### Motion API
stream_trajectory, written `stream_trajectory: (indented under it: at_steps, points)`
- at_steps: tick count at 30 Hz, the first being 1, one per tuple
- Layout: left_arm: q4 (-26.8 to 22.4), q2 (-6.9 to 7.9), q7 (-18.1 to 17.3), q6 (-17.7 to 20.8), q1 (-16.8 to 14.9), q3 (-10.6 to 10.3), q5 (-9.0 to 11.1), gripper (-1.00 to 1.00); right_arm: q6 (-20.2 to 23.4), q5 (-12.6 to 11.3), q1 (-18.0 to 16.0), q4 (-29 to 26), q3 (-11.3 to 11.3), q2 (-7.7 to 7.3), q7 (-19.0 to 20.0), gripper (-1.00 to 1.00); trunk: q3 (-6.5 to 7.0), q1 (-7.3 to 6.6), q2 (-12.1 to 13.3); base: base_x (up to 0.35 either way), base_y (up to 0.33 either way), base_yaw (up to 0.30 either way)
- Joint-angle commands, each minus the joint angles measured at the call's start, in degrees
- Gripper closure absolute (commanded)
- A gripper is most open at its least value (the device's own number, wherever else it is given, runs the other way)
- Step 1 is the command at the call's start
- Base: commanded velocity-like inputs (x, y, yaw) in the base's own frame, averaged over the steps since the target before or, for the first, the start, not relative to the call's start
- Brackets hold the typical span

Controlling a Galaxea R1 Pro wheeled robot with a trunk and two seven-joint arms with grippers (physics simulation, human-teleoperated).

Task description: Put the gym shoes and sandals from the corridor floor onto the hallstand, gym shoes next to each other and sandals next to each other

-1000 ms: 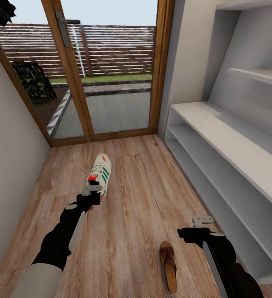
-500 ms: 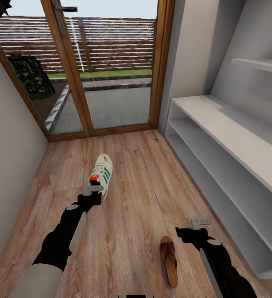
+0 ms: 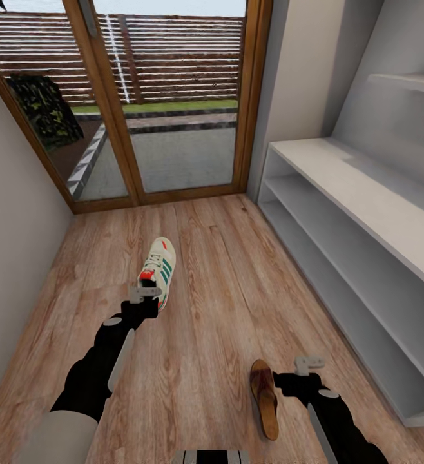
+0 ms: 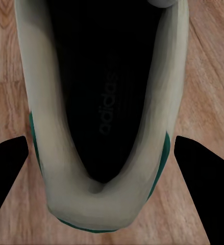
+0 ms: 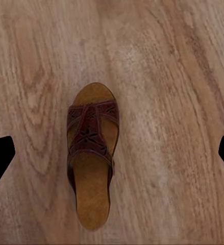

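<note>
Lining up one pickup off the floor [image 3: 212,309].
My left tool [image 3: 145,294] grips the sneaker [image 3: 157,269] heel; my right tool [image 3: 308,364], spread, hovers beside the sandal [image 3: 264,397]. Next: descend, close.

Bright, even light (soft shadows, approx.)

My head camera tilts downward, so the whole scene sits higher than before. My right tool [image 3: 308,364] now lies just beside the sandal [image 3: 264,397], closer than a second ago, jaws spread wide.
</note>
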Motion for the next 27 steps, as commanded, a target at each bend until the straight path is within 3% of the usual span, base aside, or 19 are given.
stream_trajectory:
  at_steps: [1,11,27]
  points:
    - [-0.2,-0.03,0.0,0.0,0.0,0.0,0.0,1.0,-1.0,0.0,0.0,0.5,0.0,0.02,0.0,-1.0,-0.28,0.23,-0.4,0.0,0.0,0.011]
    - [-0.4,-0.03,0.0,0.0,0.2,0.0,0.0,1.0,-6.0,-0.2,0.0,5.2,0.0,0.08,0.0,-1.0,-2.96,2.42,-4.4,0.0,0.0,0.056]
    - [-0.4,-0.04,0.0,0.0,0.2,0.0,0.0,1.0,-6.5,-0.6,0.0,7.6,0.1,0.09,0.0,-1.0,-7.27,5.94,-10.8,0.0,0.0,0.063]
